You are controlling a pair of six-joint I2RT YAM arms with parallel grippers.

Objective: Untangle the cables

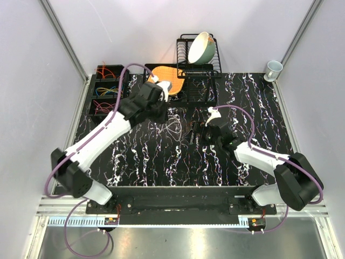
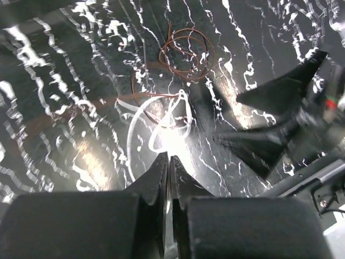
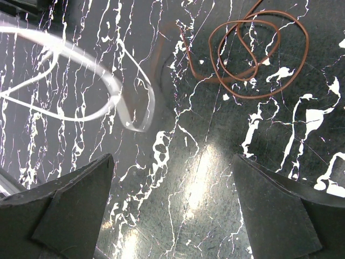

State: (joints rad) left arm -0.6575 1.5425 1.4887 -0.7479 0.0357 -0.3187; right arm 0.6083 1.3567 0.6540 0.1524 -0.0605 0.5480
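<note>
Two loose cables lie mid-table. A white cable (image 2: 141, 116) (image 3: 81, 81) (image 1: 172, 128) loops up off the dark marbled table (image 1: 161, 162). Just beyond it sits a coiled brown cable (image 2: 186, 51) (image 3: 259, 54). My left gripper (image 2: 169, 157) (image 1: 163, 113) is shut, its tips right at the near end of the white loop. It seems to pinch the loop, though glare hides the contact. My right gripper (image 3: 172, 162) (image 1: 204, 127) hovers open over bare table, the white loop to its left and the brown coil ahead on the right. Its dark fingers (image 2: 269, 143) show in the left wrist view.
Black bins (image 1: 105, 89) holding coloured wires stand at the far left. An orange cutting board (image 1: 164, 75), a black dish rack (image 1: 198, 67) with a bowl (image 1: 200, 47), and a mug (image 1: 273, 68) line the back edge. Grey walls close in both sides.
</note>
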